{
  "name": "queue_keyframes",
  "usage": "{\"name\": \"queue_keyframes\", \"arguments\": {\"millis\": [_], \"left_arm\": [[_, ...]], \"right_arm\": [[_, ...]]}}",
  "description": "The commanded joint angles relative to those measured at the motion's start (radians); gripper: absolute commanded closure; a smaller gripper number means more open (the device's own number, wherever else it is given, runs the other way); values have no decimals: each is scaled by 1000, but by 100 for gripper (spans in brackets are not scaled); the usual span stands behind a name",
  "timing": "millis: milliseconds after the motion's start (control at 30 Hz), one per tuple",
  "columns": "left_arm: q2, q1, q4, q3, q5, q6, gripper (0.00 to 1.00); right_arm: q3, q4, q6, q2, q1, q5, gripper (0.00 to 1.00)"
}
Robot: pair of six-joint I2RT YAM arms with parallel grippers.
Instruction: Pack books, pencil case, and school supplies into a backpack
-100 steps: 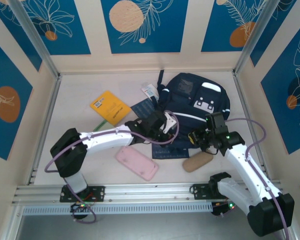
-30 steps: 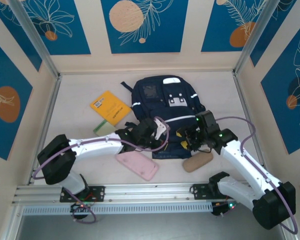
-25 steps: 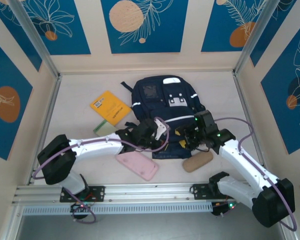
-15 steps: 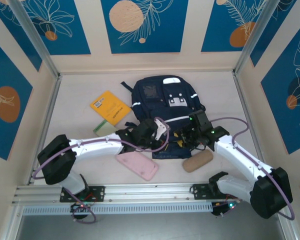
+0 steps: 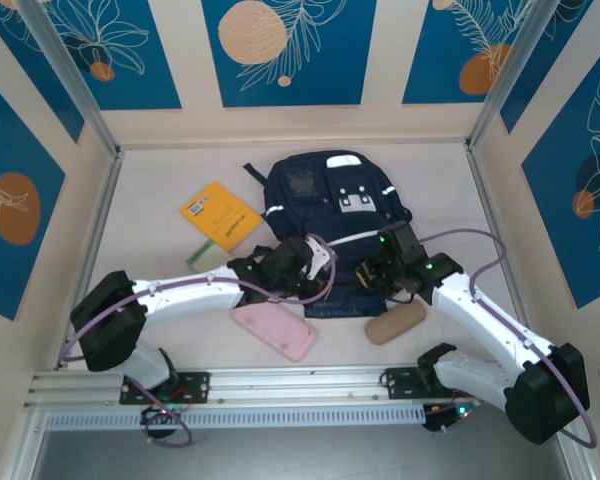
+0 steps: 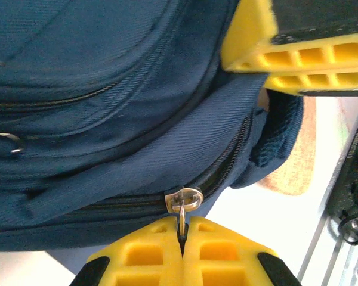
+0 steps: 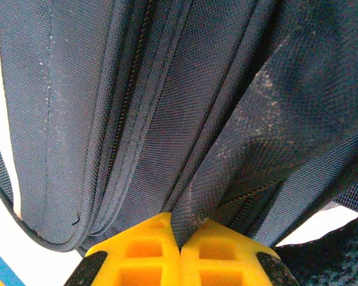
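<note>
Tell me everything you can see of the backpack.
The backpack is dark navy woven fabric with thin white stripes and white buckles on its front. It lies flat, front up, in the middle of the table, a dark strap sticking out at its far left corner. Its near edge is bunched between the arms. The left gripper is shut on a metal zip pull there; the right gripper pinches a fold of its fabric beside a zip seam.
</note>
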Motion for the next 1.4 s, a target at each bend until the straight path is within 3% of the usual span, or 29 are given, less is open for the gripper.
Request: {"name": "queue_keyframes", "arguments": {"millis": [0, 533, 767, 1133, 1200, 1367], "left_arm": [[-39, 46, -69, 26, -24, 33, 100], [41, 300, -143, 99, -36, 78, 100], [92, 407, -117, 144, -35, 30, 100], [238, 426, -212, 396, 34, 104, 100], [264, 430, -233, 447, 44, 97, 94], [216, 447, -250, 445, 55, -17, 66]], "right_arm": [[18, -52, -50, -28, -9, 69, 100], [25, -24, -141, -91, -35, 39, 100], [23, -3, -169, -97, -35, 23, 100], [85, 87, -203, -39, -7, -78, 100], [101, 104, -160, -15, 23, -78, 100], [137, 132, -14, 54, 75, -24, 100]]}}
